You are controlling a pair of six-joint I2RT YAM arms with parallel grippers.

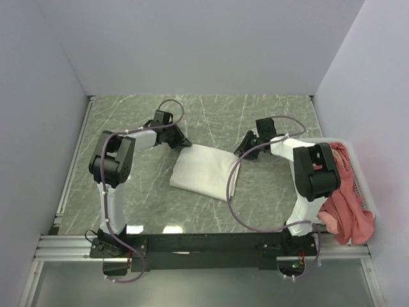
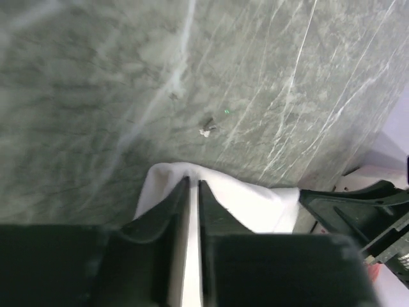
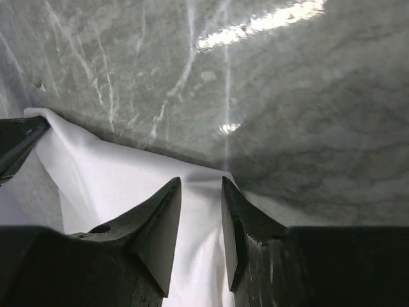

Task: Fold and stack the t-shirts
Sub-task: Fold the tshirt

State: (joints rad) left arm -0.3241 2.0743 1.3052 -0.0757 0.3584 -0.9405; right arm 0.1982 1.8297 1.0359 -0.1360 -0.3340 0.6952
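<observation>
**A:** Where is the left gripper (image 2: 193, 182)?

**B:** At the far left corner of the white t-shirt (image 1: 204, 169), which lies folded on the marble table (image 1: 128, 185) between the arms. Its fingers are almost together. White cloth shows in the thin slit, but I cannot tell if they pinch it.

**A:** And the right gripper (image 3: 201, 182)?

**B:** It is at the far right corner with its fingers only a little apart. Cloth lies beneath the gap and nothing is pinched.

**A:** How should this fold be done well?

**B:** I'd say both corners need an equal hold before any lift. The arms should then travel level and together so the edge lands square, since a one-sided pull would likely skew it. At the far right, the salmon-pink t-shirt (image 1: 348, 204) hangs over the white basket (image 1: 339, 140).
</observation>
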